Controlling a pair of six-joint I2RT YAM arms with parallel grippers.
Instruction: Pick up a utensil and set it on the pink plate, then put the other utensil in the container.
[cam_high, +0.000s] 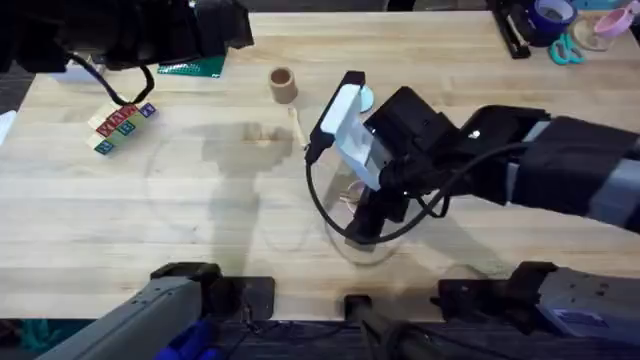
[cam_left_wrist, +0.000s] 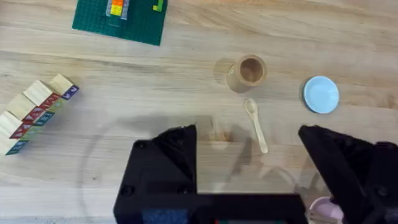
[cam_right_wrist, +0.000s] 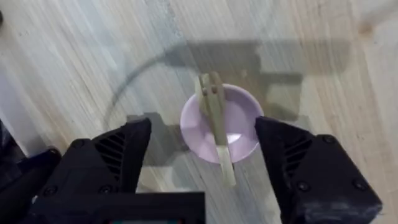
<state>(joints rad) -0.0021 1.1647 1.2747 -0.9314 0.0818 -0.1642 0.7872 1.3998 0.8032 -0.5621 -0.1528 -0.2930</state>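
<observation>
Two plates, one pink (cam_right_wrist: 219, 122) and one light blue (cam_left_wrist: 321, 94), one wooden fork (cam_right_wrist: 214, 118), one wooden spoon (cam_left_wrist: 255, 123), one brown cup (cam_left_wrist: 247, 71), two grippers, left (cam_left_wrist: 249, 171) and right (cam_right_wrist: 205, 165)

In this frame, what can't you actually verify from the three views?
- Overhead: the pink plate and the fork across it lie under the right arm; whether the fork touches the table there is hidden.
- Left wrist: the pink plate is cut off at the edge behind the left gripper's finger.
- Overhead: the spoon beside the container is too small to read.
- Right wrist: the right gripper hangs open above the fork.
</observation>
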